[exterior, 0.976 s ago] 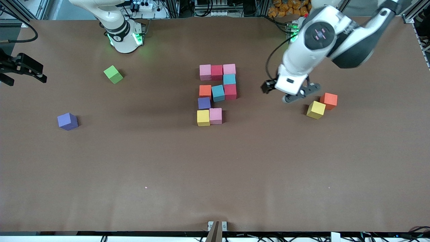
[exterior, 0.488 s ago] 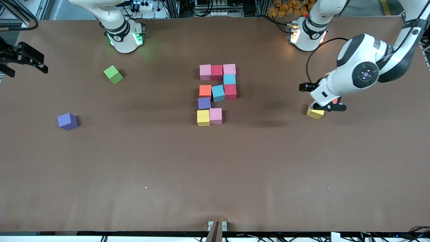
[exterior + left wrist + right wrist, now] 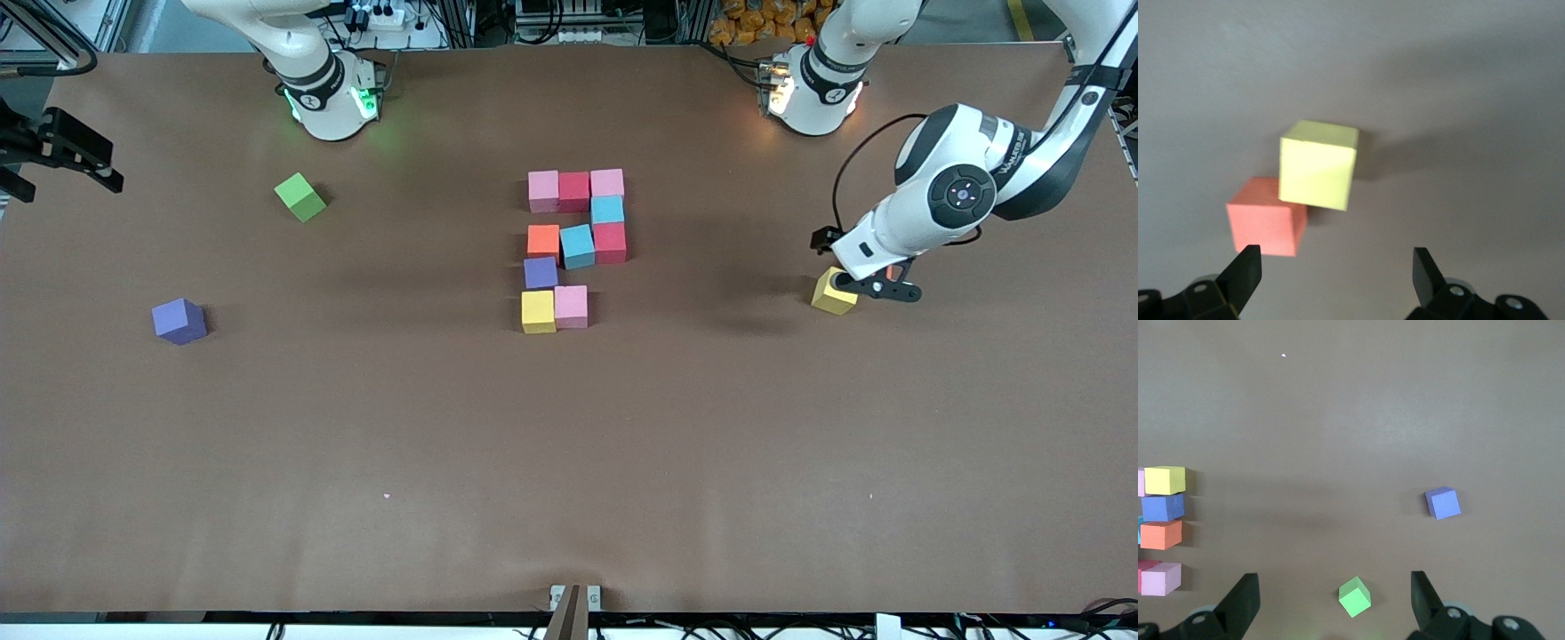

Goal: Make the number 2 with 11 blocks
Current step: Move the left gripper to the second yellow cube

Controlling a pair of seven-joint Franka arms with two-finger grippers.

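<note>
The left gripper [image 3: 876, 286] hangs with its jaws spread wide and empty, low over a loose yellow cube [image 3: 834, 292] and an orange-red cube [image 3: 1266, 215], near the left arm's end of the counter [image 3: 569, 462]. The two cubes touch at a corner. The unfinished number 2 [image 3: 575, 250] lies in the middle of the counter: ten cubes, its lowest row only a yellow cube [image 3: 538, 311] and a pink cube [image 3: 571, 306]. The right gripper [image 3: 62, 156] waits at the right arm's end, its jaws also spread and empty. A lime-green cube [image 3: 300, 196] and a loose purple cube [image 3: 179, 321] lie toward that end, well apart.
</note>
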